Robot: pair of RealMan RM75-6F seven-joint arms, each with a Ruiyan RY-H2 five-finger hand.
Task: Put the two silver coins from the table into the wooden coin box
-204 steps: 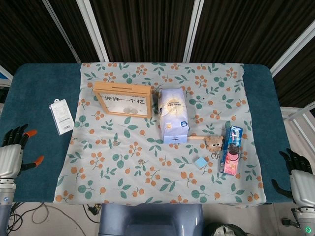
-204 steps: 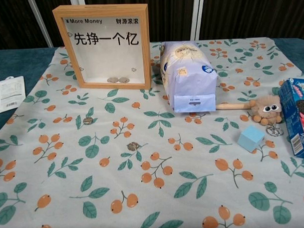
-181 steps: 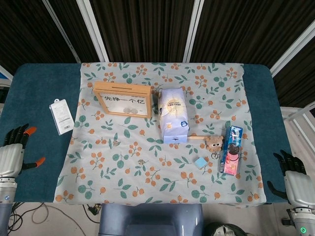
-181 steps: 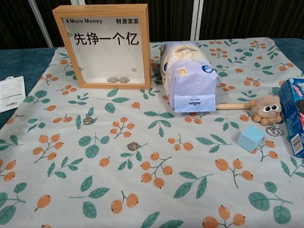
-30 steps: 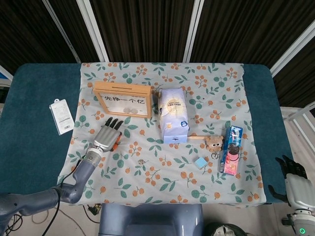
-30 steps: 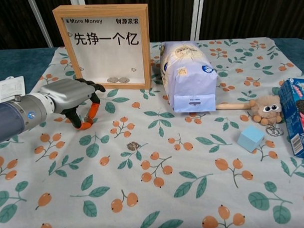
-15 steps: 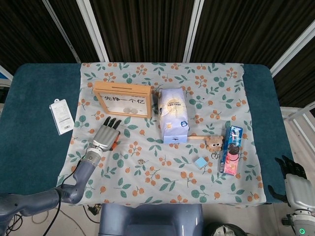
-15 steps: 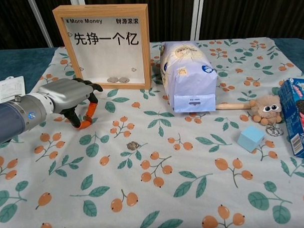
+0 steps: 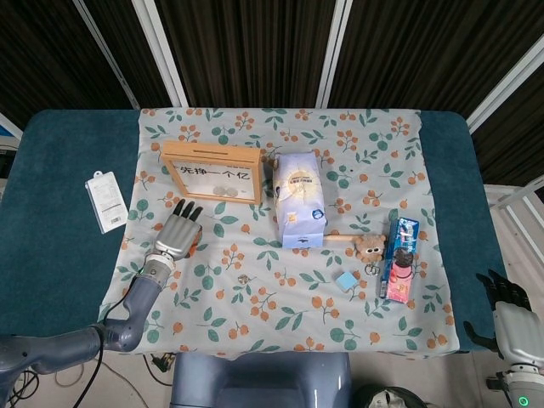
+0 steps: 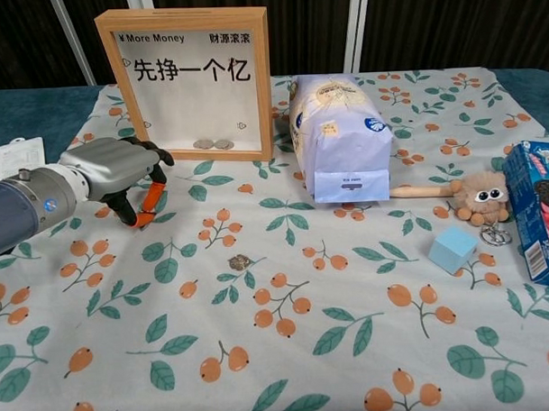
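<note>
My left hand (image 10: 120, 179) has drifted left, fingers closed on the first silver coin, leaving the second coin (image 10: 239, 261) to its right.

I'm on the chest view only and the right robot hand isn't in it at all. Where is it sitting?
Observer: The head view shows the right robot hand just off the near right corner of the table, beyond the cookie box, with nothing in it.
Operator: Good. From here I see only the front of the box. Is the opening on top?
Observer: Yes. From above, a dark slot runs along the top edge of the wooden coin box, and nothing covers it.
</note>
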